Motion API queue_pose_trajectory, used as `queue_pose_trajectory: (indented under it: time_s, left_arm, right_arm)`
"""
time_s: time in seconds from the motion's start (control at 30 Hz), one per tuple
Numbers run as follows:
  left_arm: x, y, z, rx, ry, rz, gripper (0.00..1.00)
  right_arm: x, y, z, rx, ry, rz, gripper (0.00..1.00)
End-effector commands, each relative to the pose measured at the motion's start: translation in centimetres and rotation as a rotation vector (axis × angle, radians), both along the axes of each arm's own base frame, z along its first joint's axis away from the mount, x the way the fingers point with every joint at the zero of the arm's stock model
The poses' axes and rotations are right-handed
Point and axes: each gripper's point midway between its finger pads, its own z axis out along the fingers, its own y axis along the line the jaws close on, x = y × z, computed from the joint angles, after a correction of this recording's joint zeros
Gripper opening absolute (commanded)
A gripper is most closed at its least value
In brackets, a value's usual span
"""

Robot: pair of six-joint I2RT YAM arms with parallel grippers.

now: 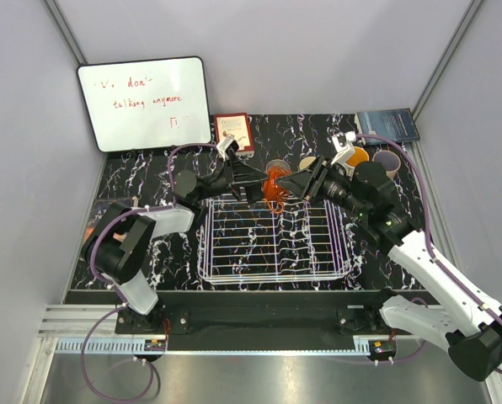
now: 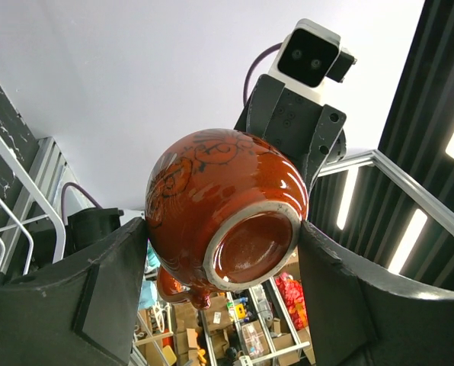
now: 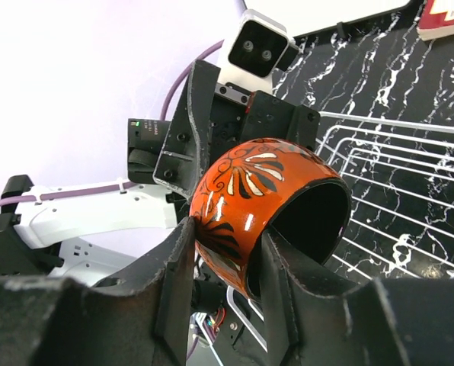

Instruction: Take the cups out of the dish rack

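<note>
Reddish-brown cup (image 3: 242, 191) at dish rack's (image 1: 272, 275) far edge, gripped by left fingers (image 2: 59, 305), right fingers (image 3: 166, 290)

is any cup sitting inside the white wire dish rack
No: the white wire dish rack holds nothing, only marbled black tabletop showing through its grid.
</note>
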Motion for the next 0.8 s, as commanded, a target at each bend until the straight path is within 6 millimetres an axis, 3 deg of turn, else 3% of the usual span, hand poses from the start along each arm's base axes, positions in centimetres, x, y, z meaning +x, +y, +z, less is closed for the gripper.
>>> queue_pose_trajectory:
  time_s: [0.0,0.13,0.3,0.4,0.57,0.73,0.77]
  left_arm:
    - [-4.0,0.1,4.3,-0.159,-0.303,-0.068,0.0]
    - [-4.0,0.0,4.0,-0.148,-0.295,-0.083,0.0]
    - [-3.5,-0.4,2.8,-0.122,-0.277,-0.103,0.32]
    - [-3.3,-0.5,2.5,-0.116,-0.274,-0.105,0.43]
    - [-2.8,-0.8,2.4,-0.113,-0.273,-0.113,0.44]
    - [-2.8,-0.9,2.7,-0.116,-0.289,-0.122,0.01]
    - [-2.9,-0.9,2.8,-0.117,-0.29,-0.124,0.0]
  right_arm:
    - [-4.9,3.2,3.6,0.088,-0.116,0.309,0.0]
    - [-4.9,2.7,3.7,0.085,-0.124,0.28,0.0]
    - [-4.6,2.0,3.7,0.06,-0.127,0.236,0.0]
    - [-4.7,1.9,3.9,0.051,-0.136,0.23,0.0]
    - [-4.5,1.8,4.3,0.048,-0.15,0.222,0.0]
    - [-4.4,2.2,4.2,0.045,-0.144,0.242,0.0]
    - [-4.4,2.3,4.1,0.044,-0.14,0.244,0.0]
